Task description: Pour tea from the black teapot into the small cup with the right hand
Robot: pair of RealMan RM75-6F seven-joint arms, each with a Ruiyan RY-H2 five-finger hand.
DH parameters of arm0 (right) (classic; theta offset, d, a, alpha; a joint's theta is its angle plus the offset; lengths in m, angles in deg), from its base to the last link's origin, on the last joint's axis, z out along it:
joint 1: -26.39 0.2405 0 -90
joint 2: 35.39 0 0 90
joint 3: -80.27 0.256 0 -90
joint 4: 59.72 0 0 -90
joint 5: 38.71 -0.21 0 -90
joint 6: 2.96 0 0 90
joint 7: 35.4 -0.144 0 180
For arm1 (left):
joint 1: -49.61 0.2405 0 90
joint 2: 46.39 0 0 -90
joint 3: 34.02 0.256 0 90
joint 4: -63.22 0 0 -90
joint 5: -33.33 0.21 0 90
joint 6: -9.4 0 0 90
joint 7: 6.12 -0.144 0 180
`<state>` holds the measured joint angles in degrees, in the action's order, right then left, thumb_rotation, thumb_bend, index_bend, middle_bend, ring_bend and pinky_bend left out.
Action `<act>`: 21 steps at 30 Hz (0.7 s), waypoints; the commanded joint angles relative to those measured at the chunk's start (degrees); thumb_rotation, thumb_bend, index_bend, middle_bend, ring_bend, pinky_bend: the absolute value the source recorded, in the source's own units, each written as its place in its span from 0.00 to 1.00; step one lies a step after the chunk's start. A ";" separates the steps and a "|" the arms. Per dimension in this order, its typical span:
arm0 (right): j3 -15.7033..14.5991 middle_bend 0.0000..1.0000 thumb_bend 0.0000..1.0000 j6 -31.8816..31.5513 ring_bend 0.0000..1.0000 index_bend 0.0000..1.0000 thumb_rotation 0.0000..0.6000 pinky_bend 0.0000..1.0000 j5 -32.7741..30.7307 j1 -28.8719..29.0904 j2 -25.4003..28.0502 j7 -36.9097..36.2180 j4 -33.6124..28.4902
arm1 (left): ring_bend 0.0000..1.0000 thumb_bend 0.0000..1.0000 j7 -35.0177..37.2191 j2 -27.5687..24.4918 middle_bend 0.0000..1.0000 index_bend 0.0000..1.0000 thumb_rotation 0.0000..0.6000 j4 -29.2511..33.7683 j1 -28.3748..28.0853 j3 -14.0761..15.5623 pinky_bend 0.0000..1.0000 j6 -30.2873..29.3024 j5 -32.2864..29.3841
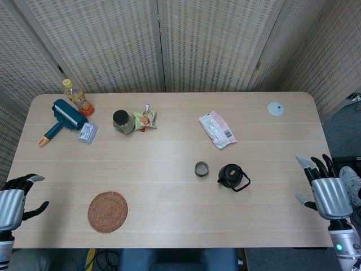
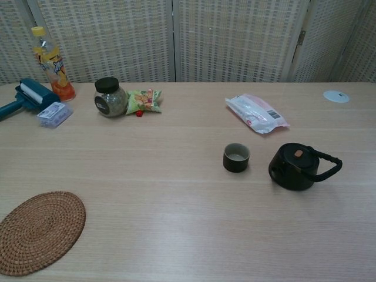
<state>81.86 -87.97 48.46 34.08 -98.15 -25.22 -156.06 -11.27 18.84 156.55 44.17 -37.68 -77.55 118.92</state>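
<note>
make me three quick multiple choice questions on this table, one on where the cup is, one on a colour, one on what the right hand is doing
1. The cup stands:
A. just left of the teapot
B. on the woven mat
C. beside the bottle

2. The teapot is:
A. white
B. black
C. green

3. The right hand is:
A. holding the teapot
B. open, off the table's right edge
C. tipping the cup

Answers: 1 A, the chest view shows them side by side, apart. 2 B, its body and handle are black. 3 B, fingers spread, nothing held.
</note>
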 commanded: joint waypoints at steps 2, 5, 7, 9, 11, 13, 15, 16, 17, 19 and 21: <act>-0.01 0.28 0.00 2.73 0.17 0.21 1.00 0.03 1.29 1.82 -0.70 0.48 -0.13 | 0.29 0.18 0.11 0.03 0.29 0.31 1.00 -0.05 0.01 0.09 0.27 0.09 0.01; 0.08 0.28 0.00 4.52 0.19 0.22 1.00 0.03 2.29 3.20 -1.57 0.47 -0.02 | 0.29 0.18 0.18 0.01 0.29 0.31 1.00 -0.07 0.07 0.20 0.27 0.19 -0.04; 0.16 0.28 0.00 5.42 0.22 0.22 1.00 0.03 2.70 3.91 -2.12 0.07 -0.14 | 0.29 0.18 0.28 -0.02 0.29 0.31 1.00 -0.09 0.11 0.23 0.27 0.20 -0.09; 0.13 0.30 0.00 6.80 0.24 0.22 1.00 0.03 3.23 4.88 -2.73 -0.31 -0.19 | 0.29 0.18 0.28 -0.11 0.29 0.31 1.00 -0.12 0.20 0.27 0.27 0.20 -0.20; 0.06 0.34 0.00 8.64 0.28 0.24 1.00 0.03 3.32 5.93 -3.29 -0.12 -0.35 | 0.29 0.18 0.26 -0.20 0.29 0.31 1.00 -0.11 0.31 0.36 0.27 0.18 -0.26; 0.33 0.38 0.00 9.80 0.30 0.28 1.00 0.03 3.02 6.72 -4.01 0.50 -0.36 | 0.29 0.18 0.27 -0.24 0.29 0.32 1.00 -0.07 0.39 0.44 0.27 0.20 -0.27; 0.52 0.40 0.00 10.86 0.31 0.31 0.98 0.03 2.69 7.42 -4.80 1.36 -0.51 | 0.29 0.18 0.39 -0.31 0.29 0.32 1.00 -0.02 0.45 0.55 0.27 0.25 -0.23; 0.50 0.40 0.00 11.50 0.31 0.31 0.90 0.02 2.48 7.72 -5.02 1.37 -0.76 | 0.29 0.18 0.42 -0.31 0.29 0.32 1.00 -0.02 0.45 0.57 0.27 0.25 -0.21; 0.43 0.40 0.00 12.52 0.31 0.31 0.83 0.01 2.03 8.12 -5.15 0.92 -1.34 | 0.29 0.18 0.47 -0.32 0.29 0.32 1.00 -0.04 0.48 0.60 0.27 0.24 -0.18; 0.41 0.38 0.00 13.98 0.30 0.31 0.57 0.00 1.16 8.68 -5.18 0.56 -2.07 | 0.29 0.18 0.55 -0.30 0.29 0.32 1.00 -0.10 0.51 0.59 0.27 0.16 -0.12; 0.60 0.36 0.00 14.81 0.28 0.31 0.41 0.00 0.29 9.11 -5.47 2.12 -2.25 | 0.29 0.18 0.69 -0.30 0.29 0.32 1.00 -0.19 0.54 0.59 0.27 0.06 -0.03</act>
<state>82.32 -73.80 49.50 42.67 -103.29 -24.16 -157.92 -10.59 18.55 156.37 44.71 -37.09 -77.49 118.89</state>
